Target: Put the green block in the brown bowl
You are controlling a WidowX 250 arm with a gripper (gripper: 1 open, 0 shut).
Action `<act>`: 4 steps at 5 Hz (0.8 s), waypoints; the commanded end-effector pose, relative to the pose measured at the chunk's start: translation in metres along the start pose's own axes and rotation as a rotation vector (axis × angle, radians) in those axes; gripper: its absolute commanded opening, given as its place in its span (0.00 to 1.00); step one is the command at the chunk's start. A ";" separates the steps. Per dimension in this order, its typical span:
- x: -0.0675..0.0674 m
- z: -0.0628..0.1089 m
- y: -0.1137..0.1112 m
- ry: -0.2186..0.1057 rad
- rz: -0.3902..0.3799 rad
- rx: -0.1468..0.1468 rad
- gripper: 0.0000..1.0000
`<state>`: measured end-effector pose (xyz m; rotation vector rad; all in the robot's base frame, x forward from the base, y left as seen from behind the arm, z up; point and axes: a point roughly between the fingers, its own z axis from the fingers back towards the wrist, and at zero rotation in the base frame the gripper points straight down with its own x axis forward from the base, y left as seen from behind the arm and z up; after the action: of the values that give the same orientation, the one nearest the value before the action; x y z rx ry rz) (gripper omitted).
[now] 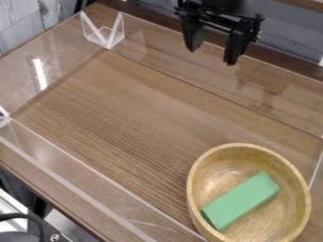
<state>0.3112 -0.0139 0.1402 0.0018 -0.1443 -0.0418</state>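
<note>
Wood-grain tabletop [120, 109] fenced by low clear plastic walls [76, 184] gives me a roomy, uncluttered surface. The green block [241, 200] lies flat inside the brown bowl [206, 170] at the near right, so I judge the job done. My gripper [211, 49] hangs spread and empty at the far edge, well apart; the block looks light, stiff and matte, best pinched across its narrow sides.

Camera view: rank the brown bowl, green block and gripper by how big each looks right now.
1. brown bowl, clearly largest.
2. gripper and green block look similar in extent; the gripper sits farther back, so I won't rank those two.
</note>
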 end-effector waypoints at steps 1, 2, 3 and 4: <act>0.009 0.012 0.005 -0.051 0.006 -0.001 1.00; 0.001 0.007 -0.010 -0.032 -0.048 -0.016 1.00; -0.013 -0.003 -0.034 0.002 -0.130 -0.034 1.00; -0.030 -0.015 -0.068 0.025 -0.226 -0.054 1.00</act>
<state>0.2766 -0.0786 0.1025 -0.0252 -0.0541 -0.2691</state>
